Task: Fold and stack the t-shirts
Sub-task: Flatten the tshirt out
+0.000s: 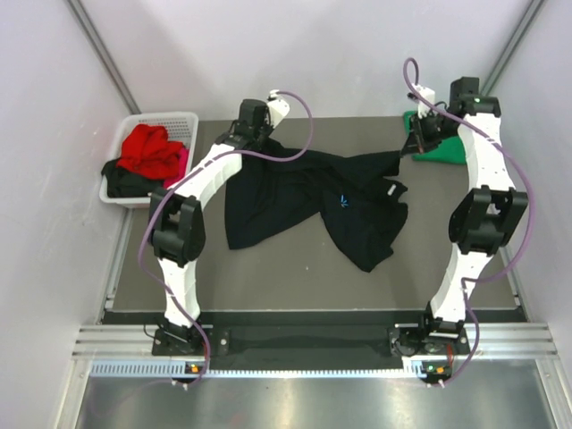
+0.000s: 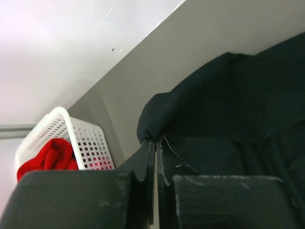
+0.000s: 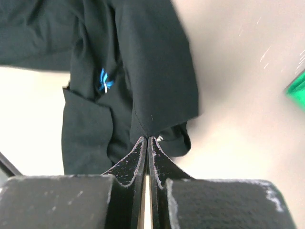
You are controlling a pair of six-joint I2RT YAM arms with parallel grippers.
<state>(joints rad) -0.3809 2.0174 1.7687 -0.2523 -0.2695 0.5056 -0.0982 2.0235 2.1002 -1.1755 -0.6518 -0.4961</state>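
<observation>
A large black t-shirt (image 1: 295, 192) lies stretched across the middle of the table, its tiny blue chest mark (image 1: 342, 200) facing up. My left gripper (image 1: 257, 143) is at the shirt's back left end, shut on a bunched fold of the black cloth (image 2: 228, 105); the jaws (image 2: 156, 140) meet on it. My right gripper (image 1: 409, 148) is at the shirt's back right end, shut on an edge of the same shirt (image 3: 152, 71), with the jaws (image 3: 147, 138) pinching the hem. The blue mark (image 3: 104, 81) shows just beyond them. A green t-shirt (image 1: 440, 152) lies at the back right corner.
A white lattice basket (image 1: 165, 117) stands at the left edge of the table, holding a red t-shirt (image 1: 147, 147) with pink and black cloth under it. The basket (image 2: 90, 143) is close to my left gripper. White walls close in the table on three sides.
</observation>
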